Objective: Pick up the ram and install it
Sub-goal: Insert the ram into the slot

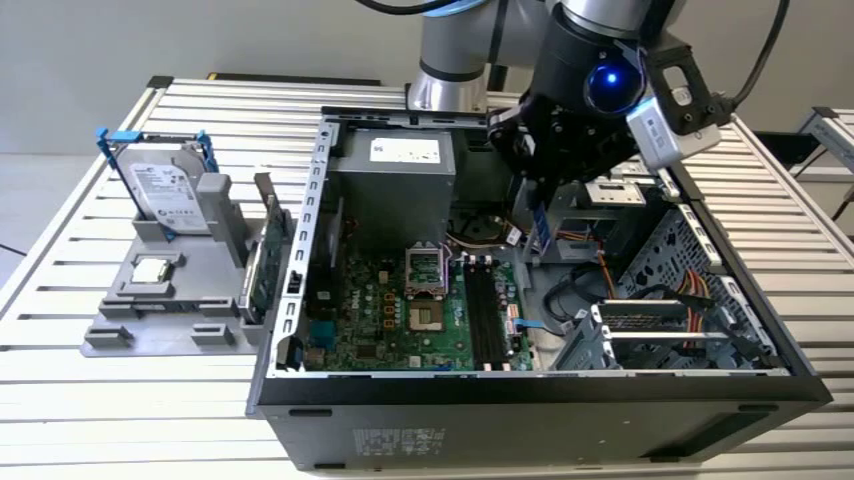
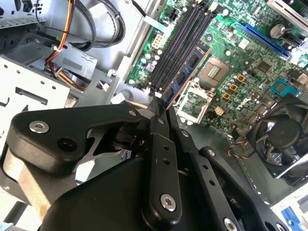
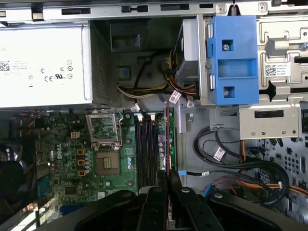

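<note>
Exterior view showed the gripper [image 1: 541, 200] inside the open computer case [image 1: 534, 385], jaws clamped tight on one end of the ram [image 1: 545, 235], which hung above the motherboard [image 1: 387, 310], not yet seated. Its long axis ran from the fingertips down toward the board, and in the first wrist view it lay parallel to the memory slots [image 3: 144, 149], just beside them. Seating it would, I judge, call for squaring its edge over an empty slot.

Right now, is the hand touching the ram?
Touching. In the second wrist view the hand is clamped on the near end of the ram, which sticks out from between its tips with no gap showing.
</note>
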You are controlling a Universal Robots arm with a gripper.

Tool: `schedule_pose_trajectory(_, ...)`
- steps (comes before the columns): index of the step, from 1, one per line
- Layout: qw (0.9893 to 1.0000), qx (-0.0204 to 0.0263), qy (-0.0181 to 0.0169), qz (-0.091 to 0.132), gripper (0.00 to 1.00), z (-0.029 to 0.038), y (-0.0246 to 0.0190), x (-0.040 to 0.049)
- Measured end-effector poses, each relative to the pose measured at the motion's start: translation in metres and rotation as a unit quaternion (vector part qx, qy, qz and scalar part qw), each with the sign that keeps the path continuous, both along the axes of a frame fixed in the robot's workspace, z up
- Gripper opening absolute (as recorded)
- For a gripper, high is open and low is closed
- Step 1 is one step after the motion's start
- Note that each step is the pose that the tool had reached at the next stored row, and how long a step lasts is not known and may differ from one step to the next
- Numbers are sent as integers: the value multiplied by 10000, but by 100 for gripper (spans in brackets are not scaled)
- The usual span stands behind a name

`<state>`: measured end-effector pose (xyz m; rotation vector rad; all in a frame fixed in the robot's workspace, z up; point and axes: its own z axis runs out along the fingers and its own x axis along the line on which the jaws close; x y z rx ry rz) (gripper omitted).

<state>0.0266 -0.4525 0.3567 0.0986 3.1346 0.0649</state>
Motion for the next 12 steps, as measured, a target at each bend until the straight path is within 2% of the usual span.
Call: schedule_pose_trajectory(12, 10000, -4, 1, 0, 0, -52, 0, 12)
